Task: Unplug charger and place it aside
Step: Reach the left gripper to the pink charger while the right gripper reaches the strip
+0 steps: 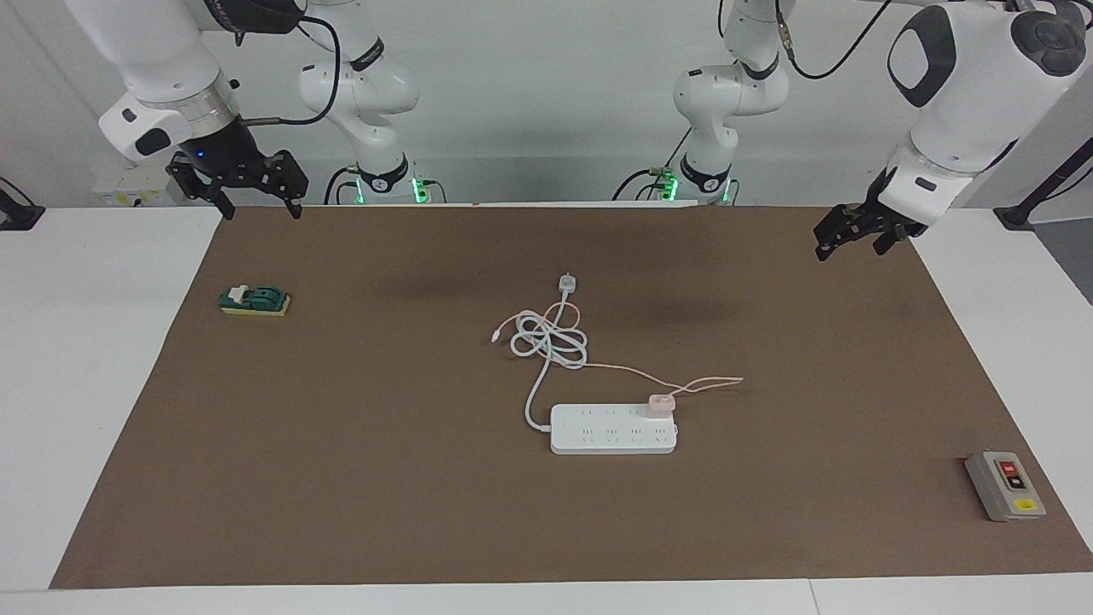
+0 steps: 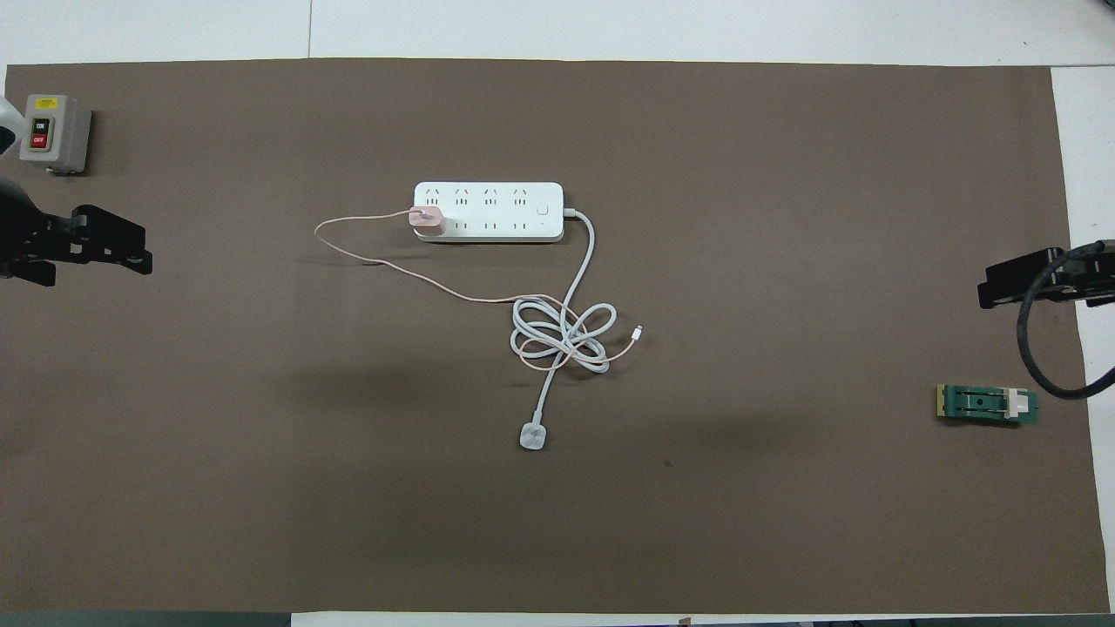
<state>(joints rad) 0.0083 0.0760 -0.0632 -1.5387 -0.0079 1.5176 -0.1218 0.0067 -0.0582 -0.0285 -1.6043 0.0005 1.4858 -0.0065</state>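
Observation:
The charger point(image 1: 660, 403) point(image 2: 427, 219), a small pale-pink cube, is plugged into the end socket of the white power strip point(image 1: 598, 437) point(image 2: 550, 228) at mid-mat. Its thin pink cable point(image 1: 709, 382) point(image 2: 348, 252) loops out toward the left arm's end, then runs back into the coiled white cord point(image 1: 551, 342) point(image 2: 562, 335). My left gripper point(image 1: 850, 251) point(image 2: 96, 252) hangs open and empty over the mat's edge at its own end. My right gripper point(image 1: 261, 213) point(image 2: 1028, 283) hangs open and empty over the mat's edge at the right arm's end. Both are well away from the charger.
The strip's white round plug point(image 1: 567, 283) point(image 2: 532, 436) lies loose, nearer the robots than the coil. A grey on/off switch box point(image 1: 1005, 486) point(image 2: 54, 132) sits at the left arm's end. A green block point(image 1: 254, 301) point(image 2: 987, 405) lies under the right gripper's side.

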